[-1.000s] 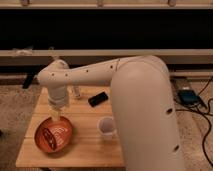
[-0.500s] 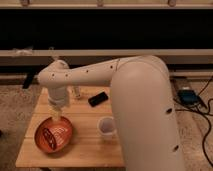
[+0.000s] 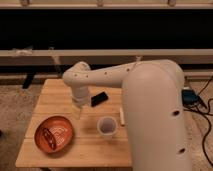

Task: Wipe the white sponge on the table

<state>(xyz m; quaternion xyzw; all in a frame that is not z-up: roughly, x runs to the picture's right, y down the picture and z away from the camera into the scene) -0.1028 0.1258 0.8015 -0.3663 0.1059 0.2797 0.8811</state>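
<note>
I am watching the end effector (image 3: pixel 77 104) hanging point-down from the wrist of the thick white robot arm (image 3: pixel 150 100). Its jaws are standing wide apart and are not pinched together. Off to its right, the white sponge (image 3: pixel 75 113), a small soft cream-white block with a slight yellow tint, is sitting low on the worktop (image 3: pixel 52 95), a small rectangular top of light-brown wooden planks. I cannot tell whether the end effector is touching the sponge or stopping short of it, and I am not seeing it lifted.

Just beside the end effector, to its right in the view and a little farther from the camera, a flat black rectangular object (image 3: pixel 98 98) is lying at an angle. Nearer the camera and to the left of the end effector, a round orange-red bowl (image 3: pixel 54 133) with darker markings inside is resting well away from the sponge. Nearer the camera and to the right, a round white cup (image 3: pixel 106 126) is standing upright, apart from both bowl and sponge. Beyond the cup, the sponge (image 3: pixel 121 116) is showing against the edge of the arm. Speckled carpet (image 3: pixel 15 105) is surrounding the worktop, with dark cables (image 3: pixel 202 102) far off to the right.
</note>
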